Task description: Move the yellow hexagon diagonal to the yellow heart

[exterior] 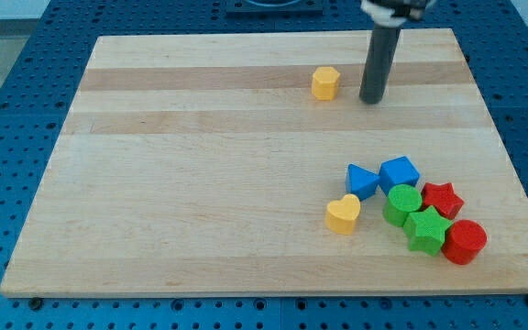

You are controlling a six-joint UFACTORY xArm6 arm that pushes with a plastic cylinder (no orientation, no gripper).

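The arm carries no pincer, so nothing can be reported as apart, together or clamped: its working end is a dark rod whose tip point(371, 100) rests on the wooden bench point(200, 183) near the view's top, just to the right of the yellow hexagon point(325, 82) and apparently not touching it. The yellow heart point(343, 214) lies well apart, toward the view's bottom, at the left edge of a cluster comprising a blue triangular block point(362, 180), blue cube point(399, 172), green cylinder point(402, 203), green star point(425, 228), red star point(442, 199) and red cylinder point(466, 242). The hexagon therefore appears not yet placed, and from this flank a push would likely send it leftward rather than down toward the heart, so the tip probably needs to work round above it.
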